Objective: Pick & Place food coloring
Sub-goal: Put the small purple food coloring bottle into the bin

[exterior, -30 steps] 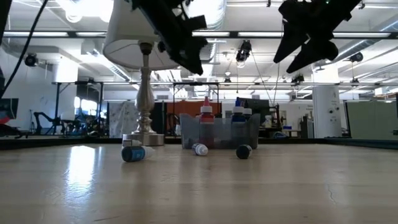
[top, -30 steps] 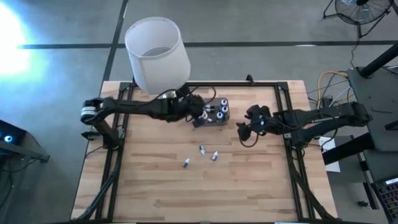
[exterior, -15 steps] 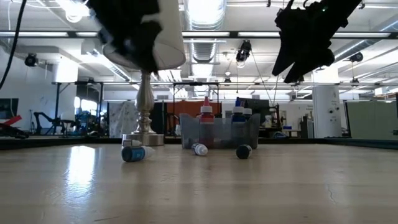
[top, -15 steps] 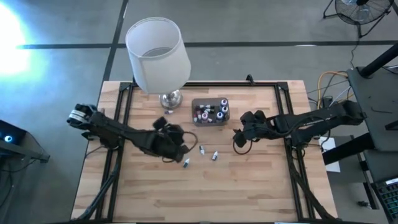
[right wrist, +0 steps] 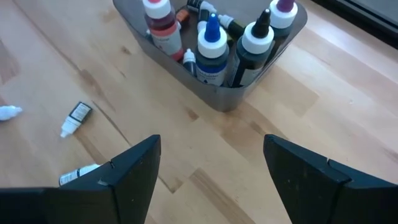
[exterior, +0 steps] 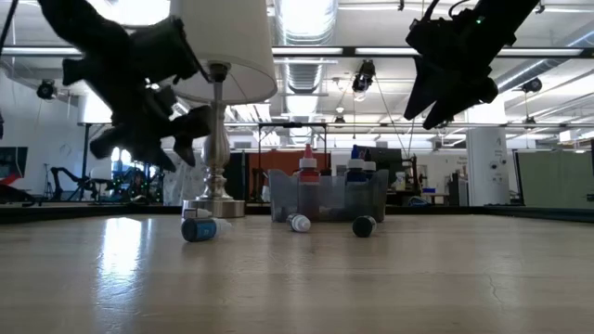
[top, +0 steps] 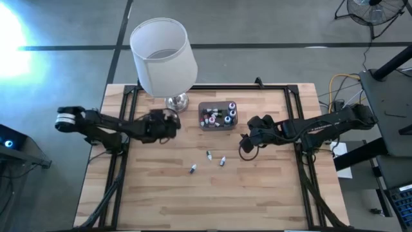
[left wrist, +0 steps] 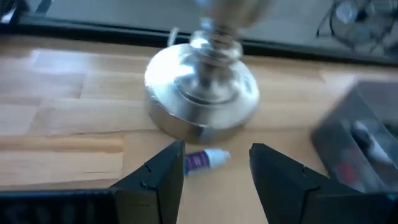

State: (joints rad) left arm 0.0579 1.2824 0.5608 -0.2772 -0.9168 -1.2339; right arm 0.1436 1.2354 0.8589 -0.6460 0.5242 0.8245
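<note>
Several food coloring bottles stand upright in the grey plastic box (top: 217, 116) (right wrist: 219, 93). Three more lie on their sides on the wood nearer the front: one (top: 209, 154), one (top: 223, 161) and one (top: 192, 169). Another small bottle (left wrist: 203, 160) lies on the table beside the lamp's chrome base (left wrist: 202, 87). My left gripper (top: 172, 123) (left wrist: 217, 149) hangs open above that bottle, well off the table, and touches nothing. My right gripper (top: 244, 147) (right wrist: 211, 140) is open in the air to the right of the box, empty.
The white-shaded lamp (top: 162, 57) stands at the table's far left, its base (top: 177, 102) close beside my left gripper. A black frame (top: 293, 122) runs round the table's edges. Bare wood lies along the near half of the table.
My left gripper has drawn back from over the grey box toward the table's left, sinking and rolling about its own line, and now hangs by the lamp base, still open. My right gripper has sunk a little toward the loose bottles. No bottle has moved.
</note>
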